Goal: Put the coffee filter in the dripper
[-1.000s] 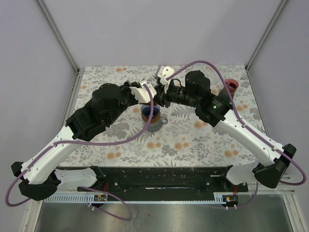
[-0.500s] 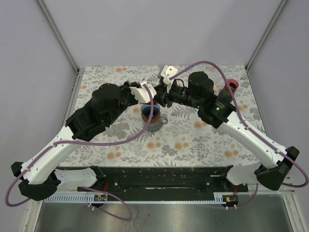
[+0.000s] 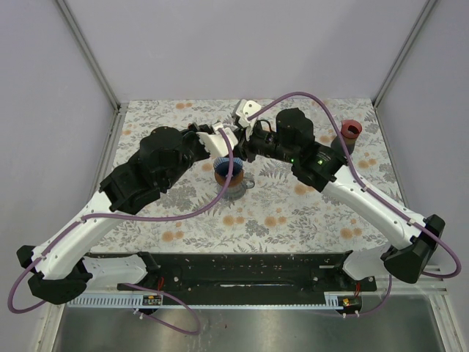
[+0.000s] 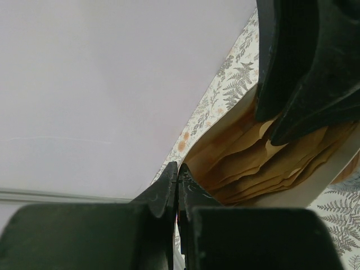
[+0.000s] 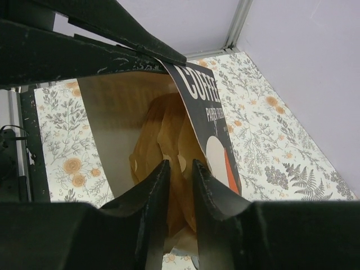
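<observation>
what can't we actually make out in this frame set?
- Top external: filter box is mostly hidden under both wrists; only the wrists' white camera mounts show.
- Top external: dripper interior is too small to read, and the purple cable crosses it.
- Right wrist: right gripper has its fingers apart; contact with the filters cannot be judged.
- Left wrist: left gripper is shut; the pinched bit of box wall is hidden between its tips.
</observation>
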`<control>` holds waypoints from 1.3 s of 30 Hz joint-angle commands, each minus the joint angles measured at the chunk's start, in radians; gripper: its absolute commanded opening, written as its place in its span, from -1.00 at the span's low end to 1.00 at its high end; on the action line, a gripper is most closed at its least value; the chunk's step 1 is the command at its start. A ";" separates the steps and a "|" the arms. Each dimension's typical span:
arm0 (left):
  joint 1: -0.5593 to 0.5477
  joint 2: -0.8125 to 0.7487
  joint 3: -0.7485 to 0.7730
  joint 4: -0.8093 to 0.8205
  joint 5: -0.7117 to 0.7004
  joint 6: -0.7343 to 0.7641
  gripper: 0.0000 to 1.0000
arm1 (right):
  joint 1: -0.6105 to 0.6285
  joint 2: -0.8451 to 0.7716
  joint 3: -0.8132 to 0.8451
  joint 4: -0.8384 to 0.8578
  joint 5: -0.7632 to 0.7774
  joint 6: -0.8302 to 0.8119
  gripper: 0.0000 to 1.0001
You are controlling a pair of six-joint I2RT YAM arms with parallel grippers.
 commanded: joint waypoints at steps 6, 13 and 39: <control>-0.013 -0.013 0.021 0.068 -0.007 0.002 -1.00 | 0.010 0.012 0.039 0.044 0.025 0.016 -0.66; -0.013 -0.012 0.003 0.068 -0.027 0.008 -1.00 | 0.010 -0.013 0.050 0.023 -0.001 0.015 -1.00; -0.013 -0.001 0.006 0.054 -0.061 -0.007 -1.00 | 0.010 -0.094 0.027 -0.118 -0.195 -0.022 -0.86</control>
